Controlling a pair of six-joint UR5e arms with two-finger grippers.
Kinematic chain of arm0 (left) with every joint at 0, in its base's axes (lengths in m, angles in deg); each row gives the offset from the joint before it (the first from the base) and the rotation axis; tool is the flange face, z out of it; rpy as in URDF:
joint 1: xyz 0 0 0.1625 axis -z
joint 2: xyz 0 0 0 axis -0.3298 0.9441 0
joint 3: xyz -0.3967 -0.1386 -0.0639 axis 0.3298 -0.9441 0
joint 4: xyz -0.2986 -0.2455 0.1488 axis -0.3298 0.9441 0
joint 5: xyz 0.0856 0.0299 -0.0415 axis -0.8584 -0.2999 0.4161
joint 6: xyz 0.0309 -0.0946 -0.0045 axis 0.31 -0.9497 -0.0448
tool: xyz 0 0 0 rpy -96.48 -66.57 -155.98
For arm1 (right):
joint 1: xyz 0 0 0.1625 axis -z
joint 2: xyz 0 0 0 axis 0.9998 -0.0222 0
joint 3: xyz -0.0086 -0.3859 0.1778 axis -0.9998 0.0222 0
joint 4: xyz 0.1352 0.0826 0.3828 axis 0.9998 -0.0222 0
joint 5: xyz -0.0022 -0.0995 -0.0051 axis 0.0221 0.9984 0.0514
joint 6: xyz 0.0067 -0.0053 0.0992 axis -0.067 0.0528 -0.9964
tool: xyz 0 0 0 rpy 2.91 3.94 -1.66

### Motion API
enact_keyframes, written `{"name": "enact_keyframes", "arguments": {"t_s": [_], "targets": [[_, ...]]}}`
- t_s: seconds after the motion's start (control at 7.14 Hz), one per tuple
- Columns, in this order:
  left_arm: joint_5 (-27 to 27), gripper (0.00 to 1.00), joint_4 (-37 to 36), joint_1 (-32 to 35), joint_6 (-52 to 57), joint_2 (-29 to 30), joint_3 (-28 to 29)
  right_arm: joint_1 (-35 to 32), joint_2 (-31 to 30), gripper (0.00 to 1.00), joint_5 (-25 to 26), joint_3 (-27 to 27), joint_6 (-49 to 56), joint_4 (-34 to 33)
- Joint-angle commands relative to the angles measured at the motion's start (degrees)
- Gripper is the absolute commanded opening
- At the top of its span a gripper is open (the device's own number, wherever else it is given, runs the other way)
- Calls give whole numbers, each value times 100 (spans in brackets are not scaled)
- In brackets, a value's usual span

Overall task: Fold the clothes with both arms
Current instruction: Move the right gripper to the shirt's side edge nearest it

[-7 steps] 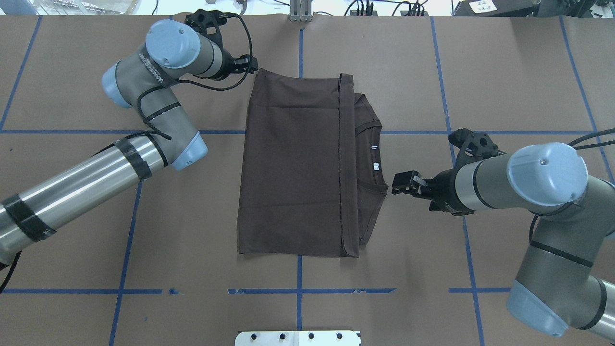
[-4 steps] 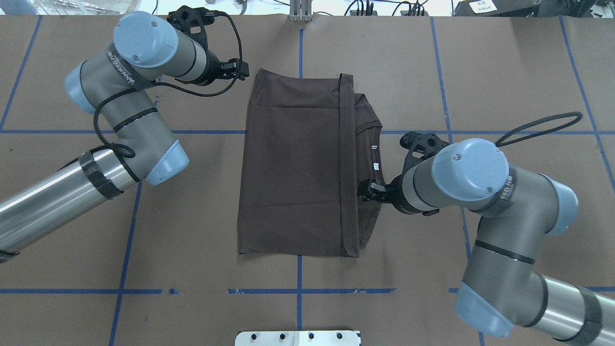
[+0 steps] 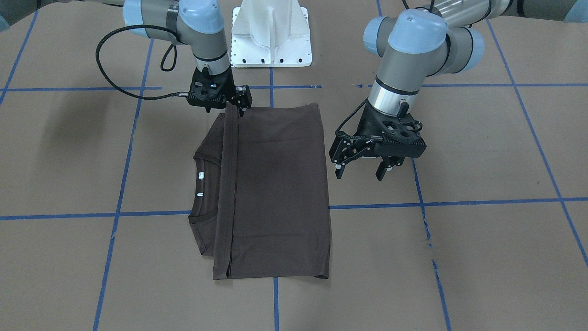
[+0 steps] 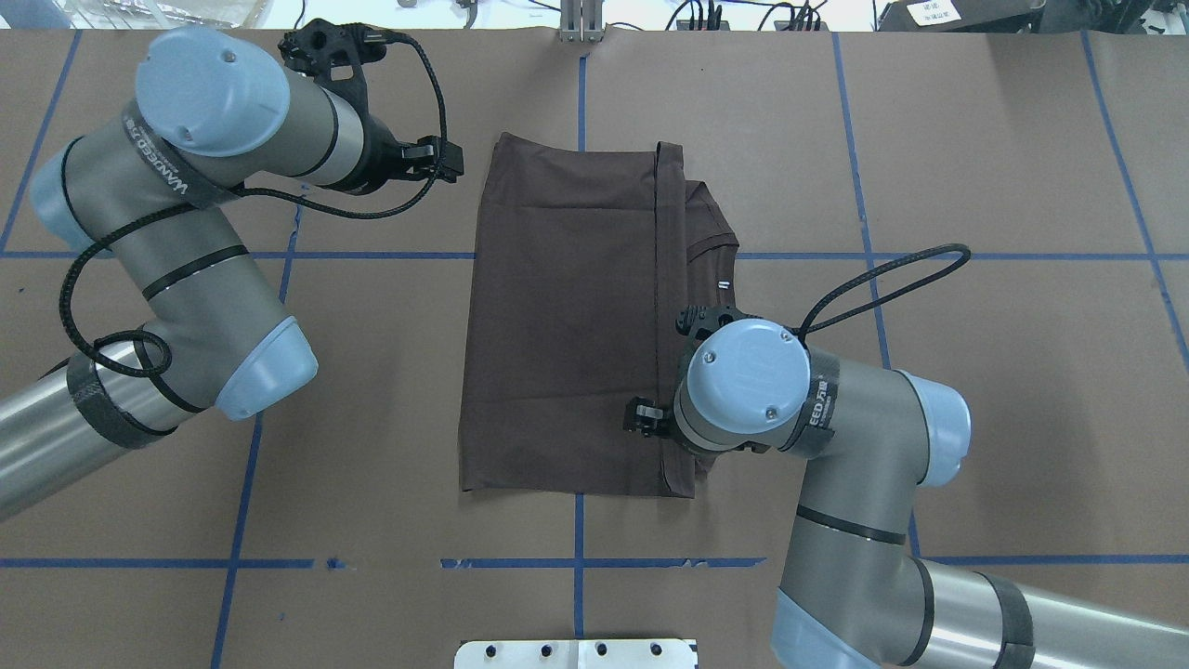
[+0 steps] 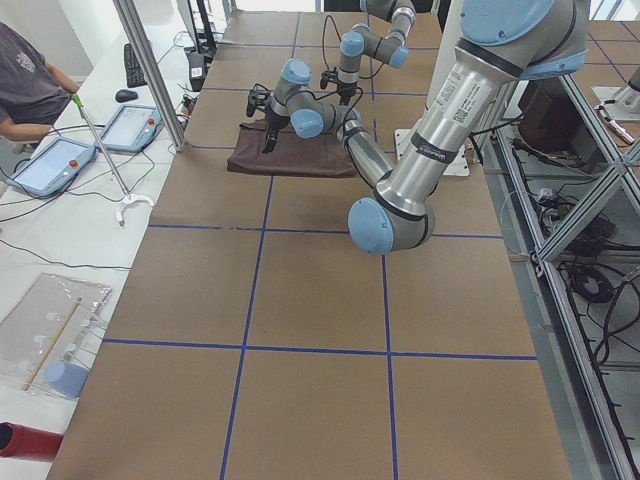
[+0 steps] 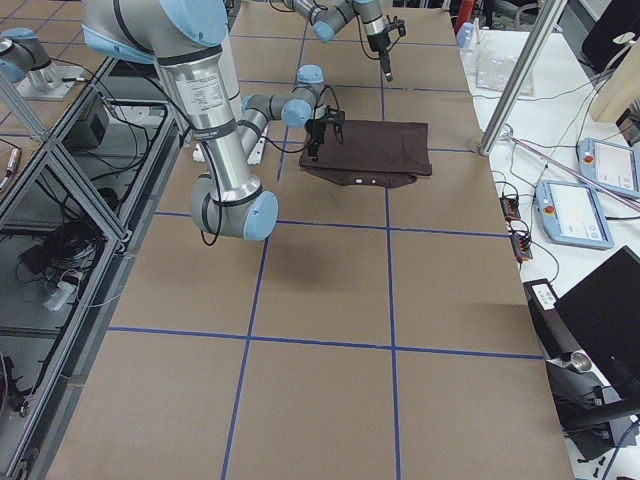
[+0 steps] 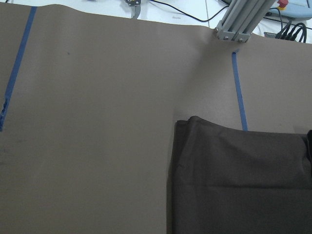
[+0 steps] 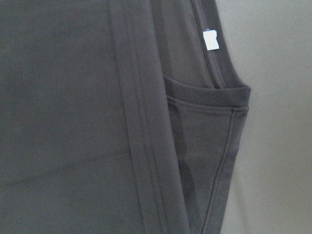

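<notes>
White capitals are printed on a black band [image 4: 165, 165] around the left arm [image 4: 200, 269]. "WANZE" can be made out, and the rest is unclear. On a similar band [image 4: 817, 409] around the right arm [image 4: 855, 492], "EED" is legible. The print on the white neck tag [image 8: 210, 40] cannot be read.

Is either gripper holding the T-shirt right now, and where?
Left gripper is open and empty beside the T-shirt. Right gripper is at the folded hem's end; it is open and not gripping.

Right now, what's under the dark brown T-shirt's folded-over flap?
The dark brown T-shirt's ribbed collar and white neck tags poke out past the hem; everything further under is covered.
</notes>
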Motion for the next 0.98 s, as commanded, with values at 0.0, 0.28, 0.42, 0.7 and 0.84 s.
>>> {"name": "enact_keyframes", "arguments": {"t_s": [0.0, 0.28, 0.42, 0.7, 0.84], "targets": [[-2, 100, 0, -34, -1, -12, 43, 188, 55, 100, -49, 293, 2, -71], [-2, 100, 26, -60, -10, -21, 61, 197, 126, 100, -119, 444, 2, -133], [-2, 100, 44, -69, -10, -12, 61, 206, 135, 100, -129, 444, 2, -290], [-2, 100, 52, -69, -10, -21, 61, 206, 126, 100, -251, 418, 2, -414], [-2, 100, 52, -69, -10, -21, 61, 206, 126, 100, -252, 400, 2, -502]]}}
